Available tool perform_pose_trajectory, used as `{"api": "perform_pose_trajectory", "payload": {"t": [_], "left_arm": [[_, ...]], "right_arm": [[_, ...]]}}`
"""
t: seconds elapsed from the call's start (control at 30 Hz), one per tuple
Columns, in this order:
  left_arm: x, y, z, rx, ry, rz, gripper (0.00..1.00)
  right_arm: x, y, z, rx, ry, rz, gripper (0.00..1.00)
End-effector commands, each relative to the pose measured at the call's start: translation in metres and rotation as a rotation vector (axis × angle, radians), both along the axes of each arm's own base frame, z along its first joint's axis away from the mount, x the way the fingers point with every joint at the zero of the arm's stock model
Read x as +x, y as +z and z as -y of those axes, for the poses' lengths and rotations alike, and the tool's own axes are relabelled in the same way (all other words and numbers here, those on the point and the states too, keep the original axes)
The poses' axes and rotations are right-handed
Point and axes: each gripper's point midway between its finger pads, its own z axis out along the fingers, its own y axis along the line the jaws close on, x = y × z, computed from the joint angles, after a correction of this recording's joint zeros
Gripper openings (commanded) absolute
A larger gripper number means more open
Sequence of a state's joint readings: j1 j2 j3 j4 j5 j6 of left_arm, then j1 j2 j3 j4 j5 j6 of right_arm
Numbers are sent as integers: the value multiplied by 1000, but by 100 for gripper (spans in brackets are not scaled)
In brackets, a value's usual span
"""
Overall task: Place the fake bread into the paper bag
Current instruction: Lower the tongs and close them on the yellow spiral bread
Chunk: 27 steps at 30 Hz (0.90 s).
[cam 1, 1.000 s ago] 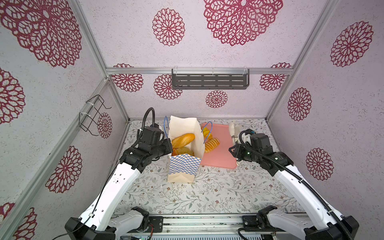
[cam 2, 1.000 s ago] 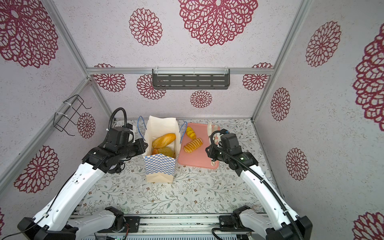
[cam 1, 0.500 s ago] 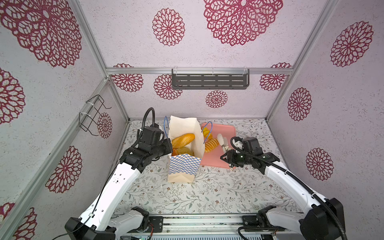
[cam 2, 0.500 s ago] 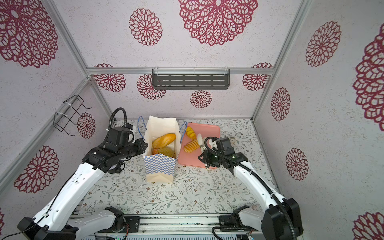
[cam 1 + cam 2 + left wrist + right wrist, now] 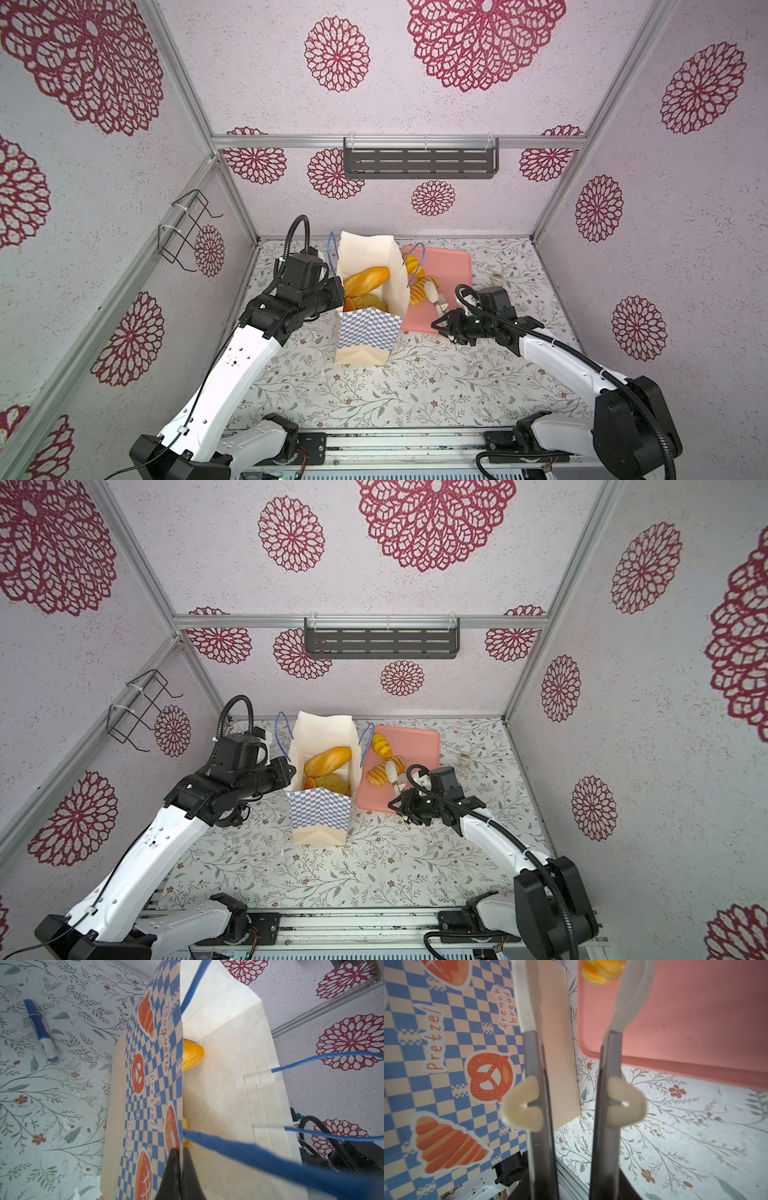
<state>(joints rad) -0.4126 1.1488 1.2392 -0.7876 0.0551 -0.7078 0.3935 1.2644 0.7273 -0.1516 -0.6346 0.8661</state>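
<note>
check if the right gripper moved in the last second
Yes. The right gripper with its tongs has swung from the pink tray's right edge leftward across it, toward the paper bag.

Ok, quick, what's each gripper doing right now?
Left gripper: closed on the rim of the tall checkered paper bag.
Right gripper: holding metal tongs, tips apart near a ridged yellow toy roll.

In the left wrist view we read "Baguette" and "Pretzel" in orange letters on the blue-and-white checkered side of the paper bag (image 5: 145,1088). In the right wrist view we read "pretzel" and "french bread" on another checkered side of the bag (image 5: 446,1043). The blue marker (image 5: 40,1028) lying on the desk (image 5: 52,1095) carries print that we cannot make out.
</note>
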Motion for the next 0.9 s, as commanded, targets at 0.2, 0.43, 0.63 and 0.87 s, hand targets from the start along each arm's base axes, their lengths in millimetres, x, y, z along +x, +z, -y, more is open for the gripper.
{"api": "perform_pose_trajectory", "payload": {"t": [0.2, 0.43, 0.63, 0.87], "left_arm": [[3, 16, 6, -38, -13, 65, 0], [0, 15, 5, -36, -14, 65, 0], [0, 14, 4, -37, -12, 62, 0], [2, 17, 6, -33, -16, 61, 0]], "right_arm": [[13, 7, -11, 94, 0, 24, 44], [23, -4, -15, 100, 1, 6, 44], [30, -11, -18, 98, 5, -6, 44], [34, -24, -19, 91, 0, -24, 44]]}}
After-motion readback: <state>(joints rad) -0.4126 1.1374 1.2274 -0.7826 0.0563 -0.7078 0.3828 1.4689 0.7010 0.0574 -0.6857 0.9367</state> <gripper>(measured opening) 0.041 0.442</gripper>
